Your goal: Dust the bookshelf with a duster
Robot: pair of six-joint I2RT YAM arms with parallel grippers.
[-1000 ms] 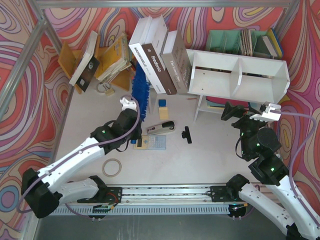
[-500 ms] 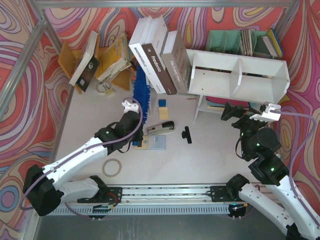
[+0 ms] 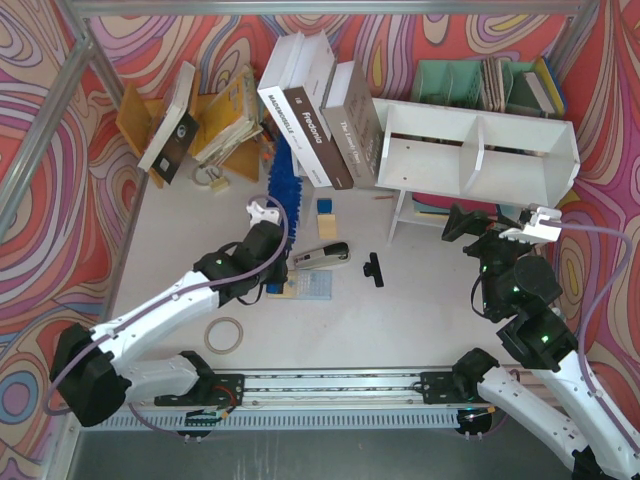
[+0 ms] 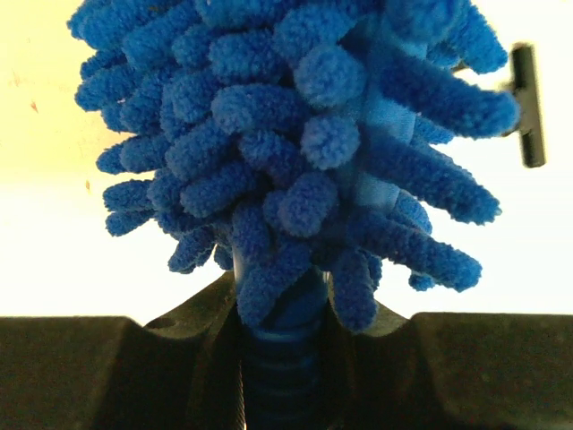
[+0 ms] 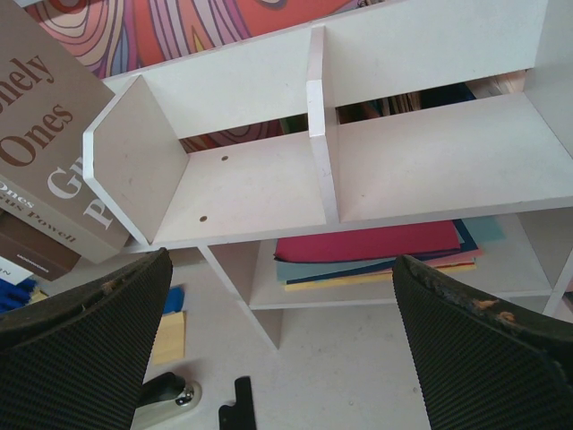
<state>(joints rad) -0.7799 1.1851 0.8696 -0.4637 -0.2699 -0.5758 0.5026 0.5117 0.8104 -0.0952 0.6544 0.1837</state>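
So the left gripper (image 3: 266,230) is clamped on the duster (image 3: 286,188) handle, with the fluffy head sticking out past it toward the far side, just left of the shelf (image 3: 480,165). Meanwhile the right gripper (image 5: 282,313) sits wide open on the near side of the shelf, holding nothing.

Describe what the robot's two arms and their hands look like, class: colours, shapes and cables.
The left arm and right arm have white shells, black joints with small green lights, and a lilac cable running alongside each. The left hand and right hand each have two broad black fingers, finely ribbed on the right one.
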